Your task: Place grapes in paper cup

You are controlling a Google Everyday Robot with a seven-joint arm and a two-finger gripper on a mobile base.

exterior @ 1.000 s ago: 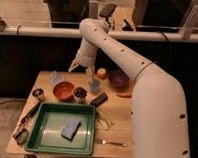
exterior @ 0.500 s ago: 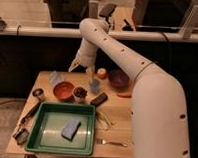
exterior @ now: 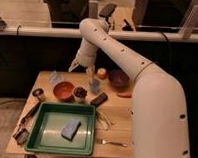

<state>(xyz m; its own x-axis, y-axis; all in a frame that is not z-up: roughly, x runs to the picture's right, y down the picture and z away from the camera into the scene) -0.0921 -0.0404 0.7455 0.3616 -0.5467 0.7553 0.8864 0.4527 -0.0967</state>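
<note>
The paper cup [exterior: 79,96] is small and pale and stands on the wooden table between the orange bowl [exterior: 63,90] and a black block. The dark maroon grapes [exterior: 80,92] sit inside its mouth. My gripper [exterior: 81,68] hangs from the white arm over the back of the table. It is above and slightly behind the cup, apart from it. Its fingers are spread and hold nothing.
A light blue cup [exterior: 95,86], an apple [exterior: 102,73] and a purple bowl [exterior: 118,78] stand behind right. A dark tin [exterior: 38,94] is at the left. A green tray [exterior: 47,136] with a blue sponge [exterior: 70,128] fills the front. A black block [exterior: 99,99], fork [exterior: 111,142] and brush [exterior: 25,122] lie around.
</note>
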